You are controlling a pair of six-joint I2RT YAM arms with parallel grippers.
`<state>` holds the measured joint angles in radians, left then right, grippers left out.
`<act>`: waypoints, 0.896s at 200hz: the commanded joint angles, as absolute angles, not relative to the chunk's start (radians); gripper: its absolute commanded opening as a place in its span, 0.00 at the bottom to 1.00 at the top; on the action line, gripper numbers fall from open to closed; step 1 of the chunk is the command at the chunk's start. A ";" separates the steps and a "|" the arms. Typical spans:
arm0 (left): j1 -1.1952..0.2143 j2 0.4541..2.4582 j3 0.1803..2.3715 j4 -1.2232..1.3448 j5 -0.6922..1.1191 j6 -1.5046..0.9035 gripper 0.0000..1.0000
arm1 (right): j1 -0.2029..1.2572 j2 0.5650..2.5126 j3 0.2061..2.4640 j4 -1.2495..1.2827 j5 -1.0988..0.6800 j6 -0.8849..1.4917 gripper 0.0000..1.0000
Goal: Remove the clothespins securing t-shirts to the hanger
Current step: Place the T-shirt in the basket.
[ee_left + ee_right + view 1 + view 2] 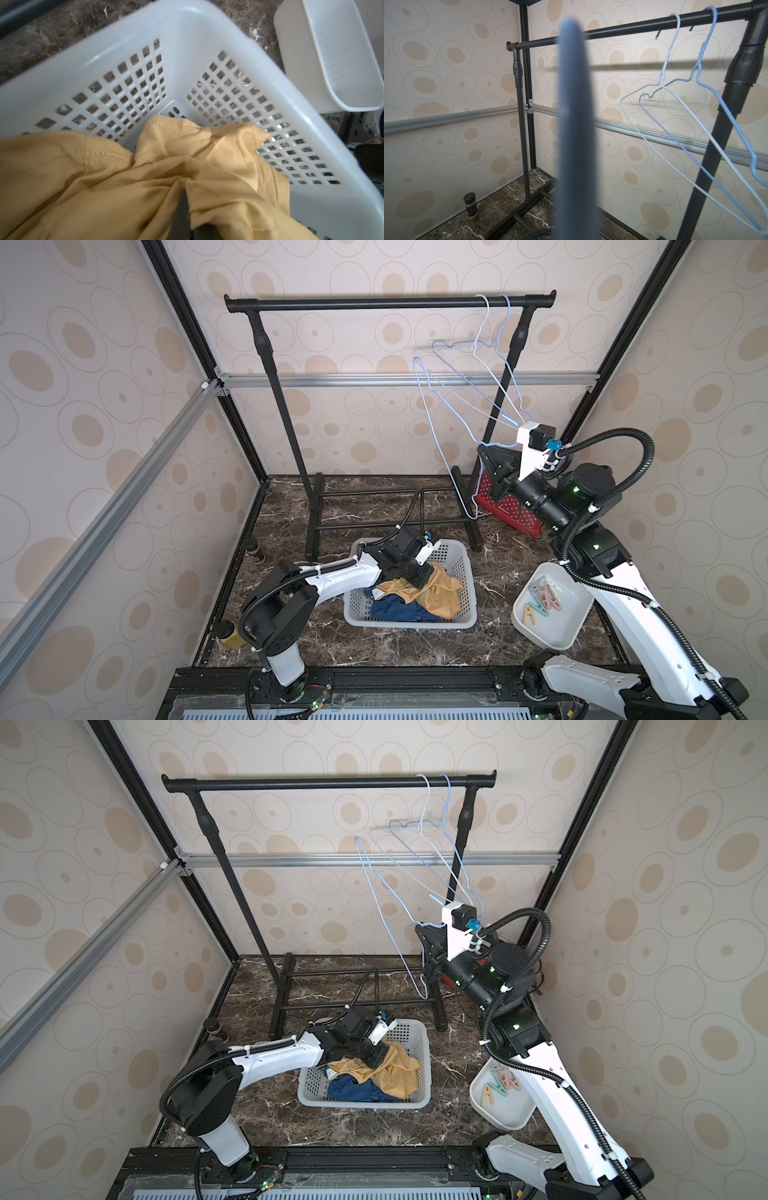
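Both top views show the mustard-yellow t-shirt [442, 587] [399, 1065] crumpled on a blue t-shirt [395, 610] in the white mesh basket [467, 572]. My left gripper [419, 578] [185, 187] reaches into the basket, shut on a bunched fold of the yellow t-shirt [124, 176]. Several clothespins [544, 593] [500, 1081] lie in a white tray [557, 635]. My right gripper [492, 456] [428, 940] is shut on a bare blue wire hanger [432, 423], which shows as a blurred blue streak [575, 124] in the right wrist view. Its jaws are hidden there.
Two more bare wire hangers [494, 344] [675, 83] hang at the right end of the black rack rail [374, 303]. A red dotted basket [511, 506] sits behind the right arm. A small dark jar [253, 549] stands by the left wall.
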<state>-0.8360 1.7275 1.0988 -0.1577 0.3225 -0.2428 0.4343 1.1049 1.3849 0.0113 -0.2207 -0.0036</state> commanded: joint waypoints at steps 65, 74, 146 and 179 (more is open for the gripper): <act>-0.834 1.589 1.133 -0.361 0.193 -0.101 0.76 | 0.428 1.059 1.367 -0.095 -0.183 -0.011 0.00; -0.834 1.554 1.142 -0.410 0.163 -0.071 0.79 | 0.428 1.054 1.362 -0.107 -0.184 -0.016 0.00; -0.833 1.330 1.227 -0.716 -0.040 0.090 0.91 | 0.429 1.032 1.333 -0.178 -0.193 -0.034 0.00; -0.834 1.238 1.287 -0.738 -0.155 0.270 0.91 | 0.429 1.039 1.336 -0.267 -0.189 -0.020 0.00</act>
<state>-0.8364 1.3075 1.2125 -0.6651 -0.0280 0.0940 0.4316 1.0504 1.3403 -0.2035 -0.1860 -0.0166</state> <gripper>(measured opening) 0.908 0.044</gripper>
